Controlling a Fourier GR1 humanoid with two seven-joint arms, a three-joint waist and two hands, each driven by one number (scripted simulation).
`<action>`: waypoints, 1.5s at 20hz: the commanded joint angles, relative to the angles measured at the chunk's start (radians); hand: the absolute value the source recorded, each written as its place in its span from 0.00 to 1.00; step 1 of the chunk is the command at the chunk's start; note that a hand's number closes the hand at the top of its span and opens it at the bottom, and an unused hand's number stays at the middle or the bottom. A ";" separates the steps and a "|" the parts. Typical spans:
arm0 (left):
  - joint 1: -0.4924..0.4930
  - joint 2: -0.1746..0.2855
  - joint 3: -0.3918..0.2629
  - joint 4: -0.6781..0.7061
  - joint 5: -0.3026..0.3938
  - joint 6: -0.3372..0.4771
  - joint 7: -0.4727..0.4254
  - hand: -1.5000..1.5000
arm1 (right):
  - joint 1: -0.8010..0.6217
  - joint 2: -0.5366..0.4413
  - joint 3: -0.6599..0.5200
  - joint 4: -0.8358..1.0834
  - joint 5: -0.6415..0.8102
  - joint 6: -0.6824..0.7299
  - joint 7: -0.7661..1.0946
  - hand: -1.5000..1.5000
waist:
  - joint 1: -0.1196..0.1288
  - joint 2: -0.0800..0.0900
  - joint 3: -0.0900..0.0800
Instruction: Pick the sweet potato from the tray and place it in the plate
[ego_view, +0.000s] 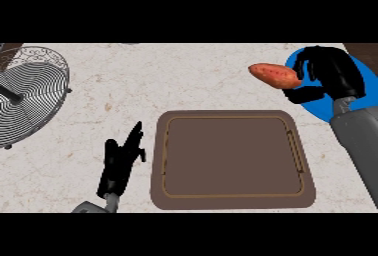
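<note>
The right hand (328, 72) curls its fingers round the sweet potato (275, 75) at the blue plate's (368, 75) left rim, while the left hand (118, 167) rests straight-fingered beside the brown tray (232, 160).

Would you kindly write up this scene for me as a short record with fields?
sweet potato: lifted off the tray, held at the blue plate's left edge
right hand: curled round the sweet potato's right end, over the plate
blue plate: upper right of the counter, mostly hidden by the hand
tray: brown, centre, nothing on it
left hand: open, resting at lower left, beside the tray
wire basket: far left edge
</note>
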 joint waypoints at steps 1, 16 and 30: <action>-0.001 0.121 0.127 -0.015 -0.028 0.043 -0.036 0.50 | -0.047 -0.038 -0.089 -0.041 0.007 -0.067 0.067 1.00 | 0.006 -0.010 0.011; -0.052 0.150 0.171 0.016 0.002 0.001 -0.043 0.50 | -0.088 -0.129 -0.239 0.296 -0.007 -0.090 -0.030 1.00 | 0.030 0.005 0.012; -0.027 0.102 0.137 -0.035 -0.036 0.014 -0.019 0.50 | -0.269 -0.185 -0.281 0.875 0.014 0.128 -0.278 1.00 | 0.060 0.017 0.015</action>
